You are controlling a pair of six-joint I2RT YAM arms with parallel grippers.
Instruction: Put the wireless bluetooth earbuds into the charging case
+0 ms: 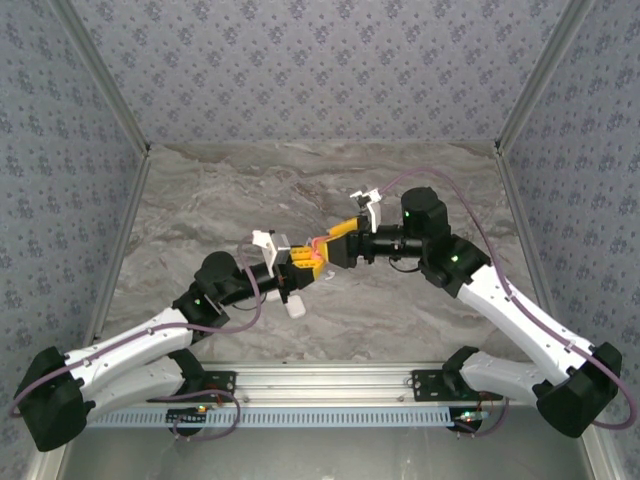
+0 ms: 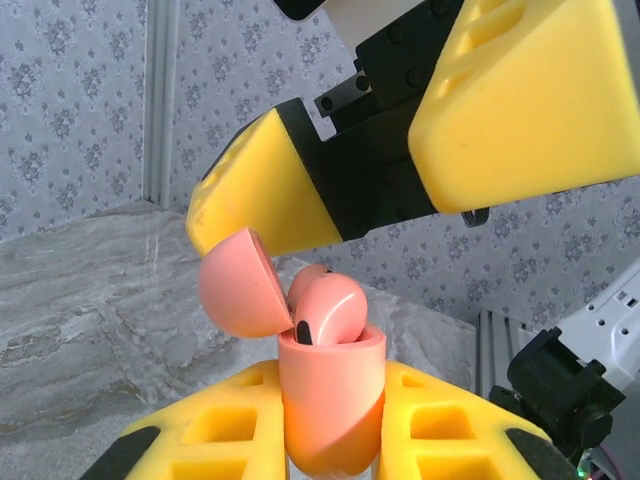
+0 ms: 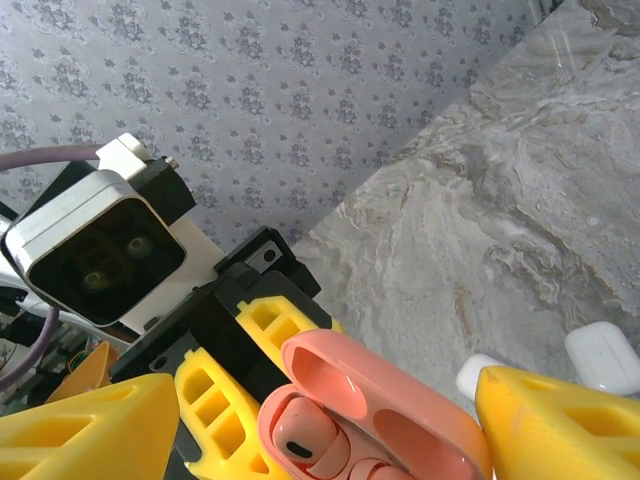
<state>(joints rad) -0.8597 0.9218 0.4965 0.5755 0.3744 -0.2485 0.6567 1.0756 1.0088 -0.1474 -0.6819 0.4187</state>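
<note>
- The marble table (image 1: 420,300) is being left well below the charging case (image 2: 330,400); the case is being carried in the air over the table's middle.
- The left gripper (image 1: 300,266) is being held clenched on the charging case from the left side; the case's long axis is being held upright between the yellow fingers (image 2: 440,420).
- The right gripper (image 1: 328,246) is being held just above the case, nearer to its open mouth than the left gripper; its jaws are being held apart with nothing grasped, one finger standing on each side of the case.
- A white case (image 3: 603,358) is being left lying on the table, well below the pink case and off to one side.
- The lid (image 2: 235,285) is being held swung back, just under one right finger; whether the two are touching cannot be told.
- The pink earbuds (image 2: 325,312) are being carried inside the case, stems down along its long axis; the heads are protruding above the rim toward the right gripper, so a straight downward press along that axis is being judged the likely need.
</note>
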